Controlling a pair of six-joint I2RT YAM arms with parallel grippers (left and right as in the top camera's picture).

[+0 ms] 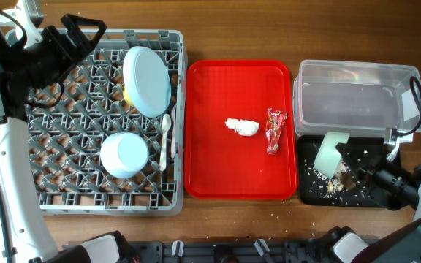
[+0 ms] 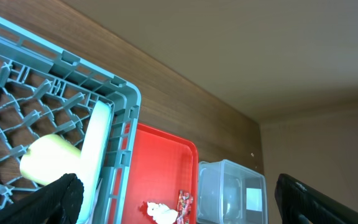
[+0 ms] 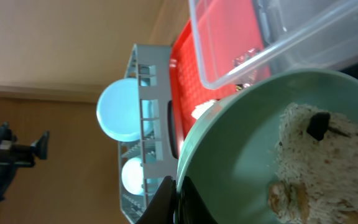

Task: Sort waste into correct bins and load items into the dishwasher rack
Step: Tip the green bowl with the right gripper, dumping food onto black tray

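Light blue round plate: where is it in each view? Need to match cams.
Overhead: light blue round plate stands in the grey pegged rack, upper right.
Left wrist: plate edge-on, lower left, beside the small yellow cup.
Right wrist: plate left of centre, in the rack.
Shared landmark: red rectangular plastic tray, beside the rack.

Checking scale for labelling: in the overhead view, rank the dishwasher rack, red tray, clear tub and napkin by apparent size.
1. dishwasher rack
2. red tray
3. clear tub
4. napkin
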